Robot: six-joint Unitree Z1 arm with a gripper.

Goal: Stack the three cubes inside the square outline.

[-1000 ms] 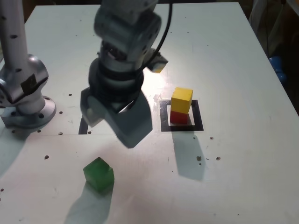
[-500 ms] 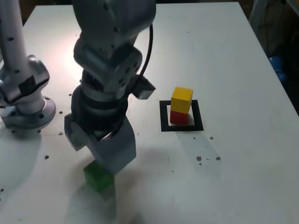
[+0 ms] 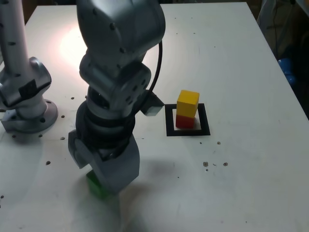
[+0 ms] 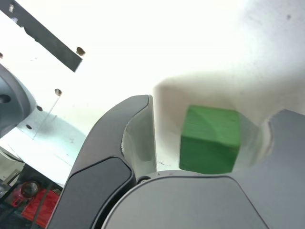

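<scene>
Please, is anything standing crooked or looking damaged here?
Nothing serious: the yellow cube sits on the red cube without toppling. Small brown marks spot the white tabletop, like old wear.

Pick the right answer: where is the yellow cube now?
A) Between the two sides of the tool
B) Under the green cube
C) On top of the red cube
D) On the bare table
C: the yellow cube sits on the red cube, inside the black square outline.
</scene>
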